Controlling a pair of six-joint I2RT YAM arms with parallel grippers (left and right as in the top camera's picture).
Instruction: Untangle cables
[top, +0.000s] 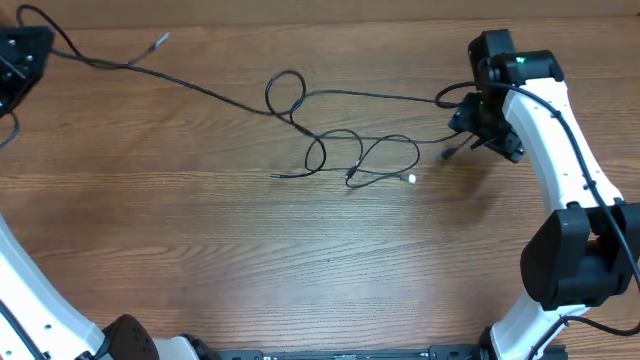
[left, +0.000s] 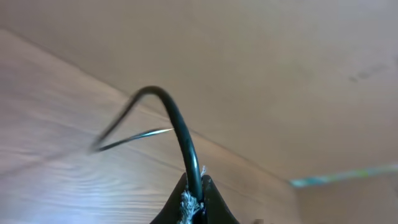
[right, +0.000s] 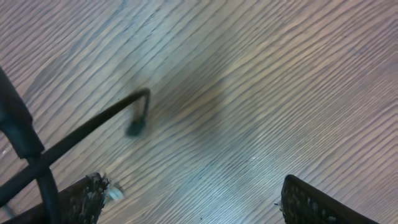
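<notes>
Surface: light wood-grain table (top: 300, 260).
Cables: thin black cords (top: 350, 95), looped and crossed mid-table; one strand runs to the far-left corner, another toward the right arm.
Left gripper (left: 194, 202): clenched on a black cord (left: 180, 130).
Right gripper (right: 196, 205): jaws spread wide, nothing between them; black plug end (right: 135, 127) hangs just ahead above the wood.
Silvery plug (top: 410, 178): at the tangle's right edge.

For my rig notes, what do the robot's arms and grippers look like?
Both the left arm and right arm are white with black joints. The right arm bears a black wire and a green light. Its fingers are black and textured.
</notes>
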